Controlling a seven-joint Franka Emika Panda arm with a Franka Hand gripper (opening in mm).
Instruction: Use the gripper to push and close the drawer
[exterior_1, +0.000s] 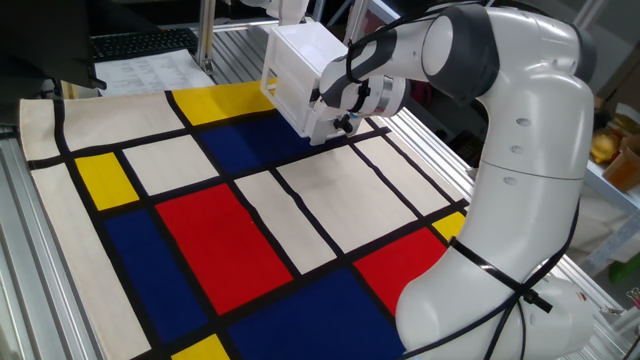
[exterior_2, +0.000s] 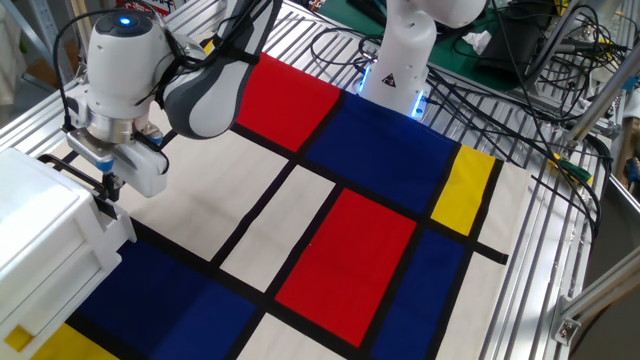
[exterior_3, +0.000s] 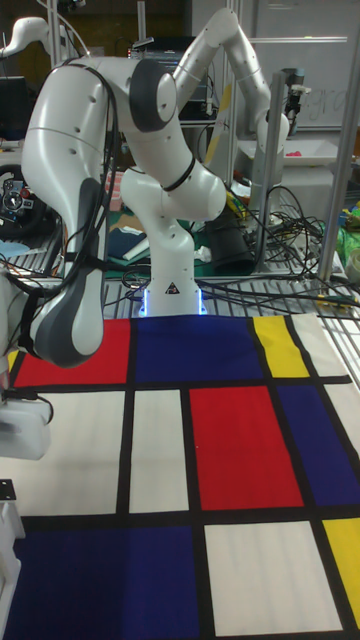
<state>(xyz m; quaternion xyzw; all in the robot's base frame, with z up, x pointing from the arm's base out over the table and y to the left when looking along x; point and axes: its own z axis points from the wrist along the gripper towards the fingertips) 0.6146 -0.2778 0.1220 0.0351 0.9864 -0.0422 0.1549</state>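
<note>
1. The small white sliding drawer (exterior_1: 322, 122) sits in the face of a small white box cabinet (exterior_1: 300, 75); I cannot tell whether its front is level with the cabinet's face or a slit is left.
2. The cabinet stands at the far edge of the mat in one fixed view, over a yellow and a dark blue patch; in the other fixed view it fills the lower left corner (exterior_2: 45, 250).
3. My white-housed gripper with short dark fingers (exterior_2: 107, 189) is right at the drawer's front, fingertips touching it or just beside it.
4. My fingers look close together, but I cannot tell whether they are fully closed. They hold nothing.
5. In one fixed view my gripper (exterior_1: 343, 122) shows at the cabinet's lower right corner, half hidden behind my wrist.
6. My white-and-grey arm (exterior_1: 520, 150) bends over the table from its base on the near right.
7. Under it all lies a flat cloth mat (exterior_2: 340, 250) of red, blue, yellow and cream rectangles with black lines between.
8. Around the mat runs a ribbed metal table (exterior_2: 545, 250), with black cables (exterior_2: 500, 90) at the far side.
</note>
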